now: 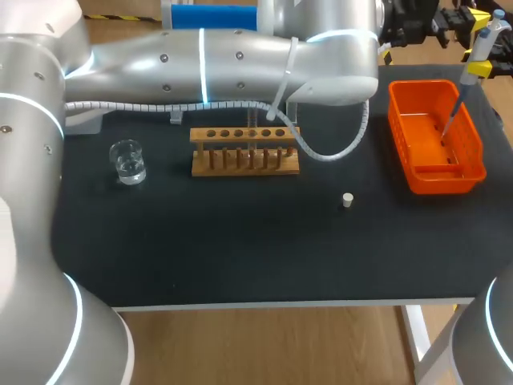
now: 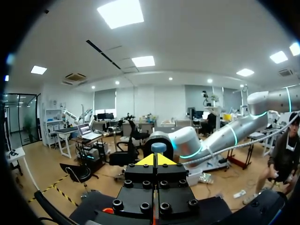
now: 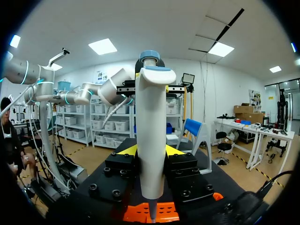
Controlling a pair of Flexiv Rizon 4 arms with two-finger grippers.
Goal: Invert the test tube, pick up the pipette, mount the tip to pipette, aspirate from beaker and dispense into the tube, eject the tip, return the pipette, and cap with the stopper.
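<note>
One black table [image 1: 240, 249] holds an orange basket [image 1: 398, 120]; right claw [image 3: 150, 151] clamps the pipette [image 3: 151, 117] (left claw [image 2: 155, 160] closed, empty).

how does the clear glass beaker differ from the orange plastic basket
The clear glass beaker is small and round; the orange plastic basket is larger and rectangular. The beaker stands left of the wooden rack, the basket right. The beaker holds clear liquid; the white pipette's lower end dips into the basket. Both sit open-topped on the black table.

Lab: black bench [image 1: 240, 249] with wooden test tube rack [image 1: 244, 151], glass beaker [image 1: 128, 161], pipette [image 3: 151, 140], orange bin [image 1: 437, 132], silver robot arms [image 1: 224, 56]
</note>
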